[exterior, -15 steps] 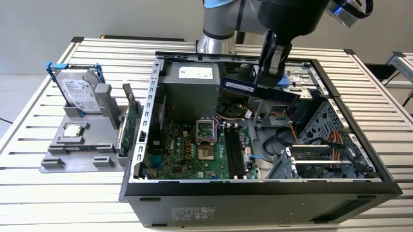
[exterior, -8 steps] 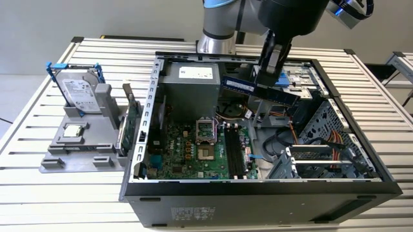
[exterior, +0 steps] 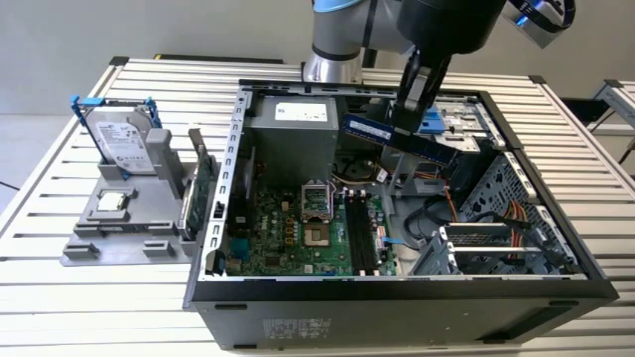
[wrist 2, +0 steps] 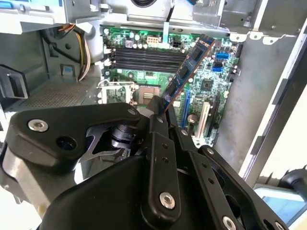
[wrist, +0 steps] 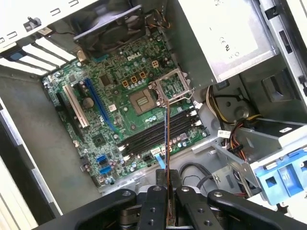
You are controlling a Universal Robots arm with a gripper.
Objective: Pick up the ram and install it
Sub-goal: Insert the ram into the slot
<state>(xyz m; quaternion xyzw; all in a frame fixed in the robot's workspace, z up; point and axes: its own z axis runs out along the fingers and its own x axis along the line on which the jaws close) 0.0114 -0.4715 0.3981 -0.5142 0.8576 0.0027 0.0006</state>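
Note:
My gripper [exterior: 404,126] is shut on the ram [exterior: 429,148], a long narrow dark board with a pale label, held tilted in the air above the open computer case [exterior: 234,171]. Below it lies the green motherboard [exterior: 288,230] with its row of black memory slots [exterior: 362,236]. In the second wrist view the ram [wrist 2: 191,64] juts out from the gripper [wrist 2: 160,111] over the slots [wrist 2: 144,58]. The first wrist view has the ram [wrist: 166,139] edge-on between the fingers [wrist: 156,199], hanging well above the slots [wrist: 151,136].
A grey holder [exterior: 119,242] at the exterior view's left carries a hard drive [exterior: 124,145], a processor chip [exterior: 114,201] and an upright green expansion card [exterior: 204,190]. Inside the case are the grey power supply [exterior: 293,134], loose cables [exterior: 447,201] and a drive cage [exterior: 496,245].

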